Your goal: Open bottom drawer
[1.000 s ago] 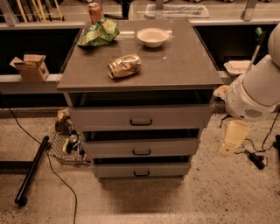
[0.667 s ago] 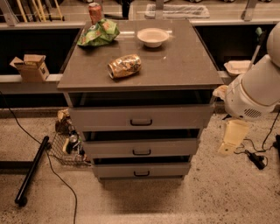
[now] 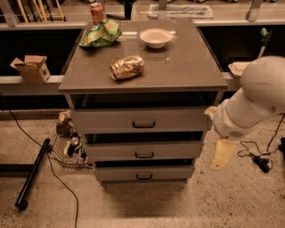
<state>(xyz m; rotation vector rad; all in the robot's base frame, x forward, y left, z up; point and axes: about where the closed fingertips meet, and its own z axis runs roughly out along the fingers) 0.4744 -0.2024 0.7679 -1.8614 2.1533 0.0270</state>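
Note:
The bottom drawer (image 3: 144, 173) is the lowest and narrowest grey front of the three-drawer cabinet, with a small dark bar handle (image 3: 144, 177) at its centre. Above it are the middle drawer (image 3: 143, 150) and the top drawer (image 3: 141, 120). My gripper (image 3: 221, 154) hangs pale and pointing down at the cabinet's right side, level with the middle drawer and right of the bottom drawer. The white arm (image 3: 254, 98) comes in from the right edge.
On the cabinet top (image 3: 187, 67) lie a crumpled can (image 3: 127, 67), a white bowl (image 3: 156, 37), a green bag (image 3: 100, 34) and a red can (image 3: 97, 12). A wire basket (image 3: 67, 149) and a black pole (image 3: 33, 173) sit on the floor at left. Cables (image 3: 256, 156) lie at right.

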